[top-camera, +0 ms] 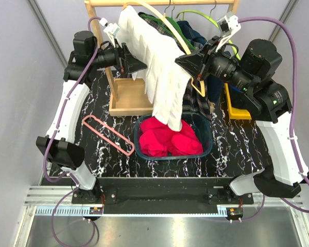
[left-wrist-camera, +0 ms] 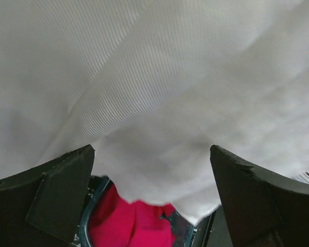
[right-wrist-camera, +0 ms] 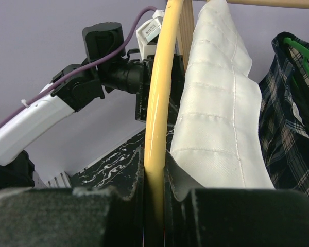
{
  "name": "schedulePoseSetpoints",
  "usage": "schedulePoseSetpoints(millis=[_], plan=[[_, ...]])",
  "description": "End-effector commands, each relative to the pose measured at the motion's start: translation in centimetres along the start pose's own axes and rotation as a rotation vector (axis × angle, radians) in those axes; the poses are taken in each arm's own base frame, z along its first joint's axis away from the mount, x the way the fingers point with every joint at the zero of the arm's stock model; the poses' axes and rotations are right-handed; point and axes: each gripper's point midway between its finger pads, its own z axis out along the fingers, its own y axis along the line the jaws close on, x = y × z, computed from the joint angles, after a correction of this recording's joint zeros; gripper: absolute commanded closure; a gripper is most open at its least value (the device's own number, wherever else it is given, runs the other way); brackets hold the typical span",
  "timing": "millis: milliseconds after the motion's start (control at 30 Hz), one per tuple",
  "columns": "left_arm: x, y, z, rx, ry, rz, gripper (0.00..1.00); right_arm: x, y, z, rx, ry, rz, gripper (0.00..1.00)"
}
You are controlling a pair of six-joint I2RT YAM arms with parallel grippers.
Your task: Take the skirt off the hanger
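Observation:
The plaid shirt (top-camera: 198, 104) hangs on the rack behind a white pleated garment (top-camera: 162, 72); in the right wrist view the plaid shirt (right-wrist-camera: 287, 134) is at the right edge with a green hanger arm (right-wrist-camera: 305, 50) at its top. My right gripper (top-camera: 189, 60) is shut on a pale yellow hanger (right-wrist-camera: 158, 103) that carries the white garment (right-wrist-camera: 221, 128); it also shows in the right wrist view (right-wrist-camera: 154, 164). My left gripper (left-wrist-camera: 152, 150) is open, its jaws wide apart at the white garment (left-wrist-camera: 154, 77), holding nothing; it sits at that garment's left side (top-camera: 136, 64).
A teal basket (top-camera: 209, 135) with a red garment (top-camera: 170, 140) stands under the hanging clothes. A pink hanger (top-camera: 108, 135) lies on the black marbled table at the left. The wooden rack's base (top-camera: 127, 98) is behind, and a yellow object (top-camera: 238, 111) at the right.

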Motion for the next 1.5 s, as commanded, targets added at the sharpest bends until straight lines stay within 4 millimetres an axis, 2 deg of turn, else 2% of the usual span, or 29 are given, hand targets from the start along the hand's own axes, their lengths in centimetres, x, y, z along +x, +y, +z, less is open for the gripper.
schedulePoseSetpoints(millis=[0, 133, 167, 200, 233, 267, 300, 333, 433, 567, 700, 733, 767, 833, 867, 933, 967, 1100, 1200, 1233, 1367, 1400, 1433, 1467], plan=[[-3.0, -0.6, 0.4, 0.026, -0.086, 0.059, 0.01, -5.2, 2.7, -1.4, -0.090, -0.171, -0.041, 1.00], [-3.0, -1.3, 1.3, 0.077, -0.084, 0.029, 0.01, -5.1, 3.0, -1.3, -0.103, -0.171, -0.022, 1.00], [-3.3, -2.1, 1.5, 0.126, -0.091, 0.050, 0.01, -5.0, 3.0, -1.3, -0.104, -0.168, -0.019, 1.00], [-3.2, -2.3, 2.0, 0.153, -0.083, -0.010, 0.01, -5.0, 3.0, -1.3, -0.106, -0.172, -0.015, 1.00], [-3.5, -3.0, 2.1, 0.208, -0.079, -0.011, 0.09, -4.8, 3.0, -1.2, -0.108, -0.167, -0.013, 1.00], [-3.7, -3.9, 2.1, 0.258, -0.067, -0.103, 0.58, -4.8, 2.9, -1.2, -0.107, -0.168, -0.010, 1.00], [-3.5, -3.6, 2.5, 0.288, -0.065, -0.125, 0.88, -4.8, 3.0, -1.1, -0.109, -0.170, -0.012, 1.00], [-4.1, -3.9, 2.4, 0.298, -0.089, -0.104, 1.00, -4.5, 2.9, -1.1, -0.107, -0.165, -0.010, 1.00], [-4.5, -5.5, 1.7, 0.339, -0.099, -0.044, 1.00, -4.4, 2.8, -1.1, -0.101, -0.162, -0.011, 1.00], [-4.9, -7.5, 0.6, 0.397, -0.090, -0.062, 1.00, -4.2, 2.3, -1.2, -0.075, -0.163, -0.024, 1.00], [-5.3, -8.8, -1.8, 0.404, -0.077, -0.043, 1.00, -4.6, 1.1, -1.8, -0.003, -0.178, -0.082, 1.00], [-4.8, -8.4, -2.4, 0.397, -0.060, -0.041, 1.00, -5.0, 1.0, -2.3, 0.015, -0.188, -0.098, 1.00], [-5.0, -8.0, -3.8, 0.367, -0.070, -0.024, 1.00, -5.1, 0.6, -2.5, 0.039, -0.192, -0.115, 1.00], [-3.6, -6.0, -4.9, 0.299, -0.051, -0.051, 1.00, -5.8, -0.6, -3.5, 0.121, -0.212, -0.173, 1.00], [-3.8, -5.3, -6.6, 0.254, -0.067, -0.031, 1.00, -6.1, -1.0, -3.8, 0.147, -0.221, -0.190, 1.00], [-3.1, -4.3, -8.3, 0.203, -0.065, -0.033, 1.00, -6.7, -2.0, -4.7, 0.212, -0.238, -0.227, 1.00], [-3.5, -3.7, -9.8, 0.161, -0.088, -0.028, 1.00, -6.7, -2.3, -5.0, 0.234, -0.237, -0.252, 1.00], [-5.9, -4.2, -13.0, 0.102, -0.137, 0.028, 1.00, -5.9, -4.4, -6.3, 0.349, -0.215, -0.291, 1.00], [-7.0, -6.0, -13.8, 0.109, -0.147, 0.087, 1.00, -4.6, -5.3, -7.0, 0.395, -0.189, -0.295, 1.00], [-7.1, -6.5, -13.6, 0.114, -0.150, 0.084, 1.00, -4.8, -5.2, -7.5, 0.399, -0.199, -0.293, 1.00], [-7.3, -9.7, -11.1, 0.227, -0.121, 0.115, 1.00, -4.7, -6.4, -8.6, 0.474, -0.190, -0.343, 1.00], [-8.4, -11.0, -11.1, 0.237, -0.139, 0.148, 1.00, -4.6, -7.2, -9.4, 0.528, -0.185, -0.356, 1.00], [-8.9, -10.7, -10.7, 0.246, -0.138, 0.103, 1.00, -4.4, -7.5, -9.8, 0.551, -0.179, -0.371, 1.00], [-9.5, -11.3, -10.7, 0.259, -0.148, 0.120, 1.00, -4.4, -7.8, -10.3, 0.574, -0.172, -0.393, 1.00]])
